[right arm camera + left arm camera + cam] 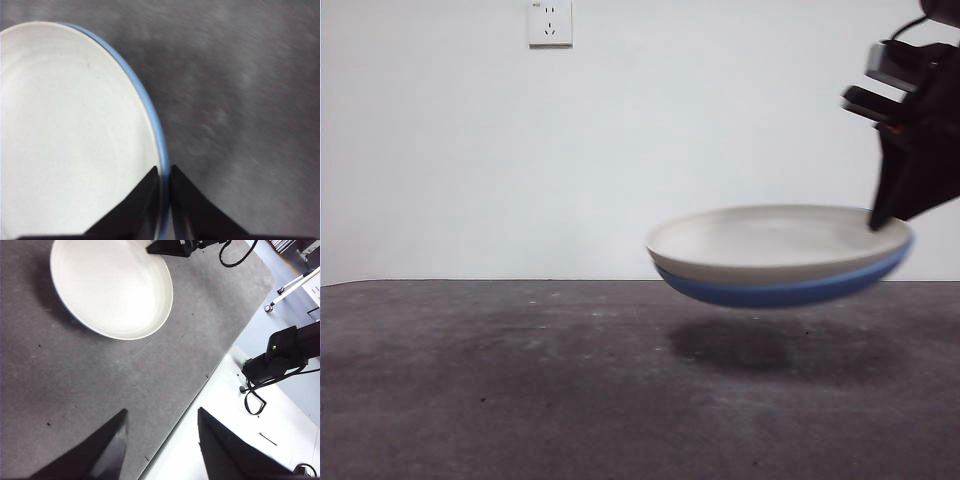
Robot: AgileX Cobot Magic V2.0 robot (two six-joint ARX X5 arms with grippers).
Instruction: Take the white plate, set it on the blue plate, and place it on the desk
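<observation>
Plates airborne: your right gripper (876,222) has its jaws pinched nearly shut over both rims at one edge, so the white plate (775,240) sits nested in the blue plate (790,288) and the pair hangs clear of the desk (520,400), shadow below. That one-sided pinch likely explains the slight tilt. White plate: matte, cream, shallow. Blue plate: glossy, same width. Desk: rough, mottled grey. Your left gripper (160,440) waits with jaws spread, holding nothing, well apart from the stack.

Dark, mottled grey desk (520,400), only a shadow (770,348) on it.
</observation>
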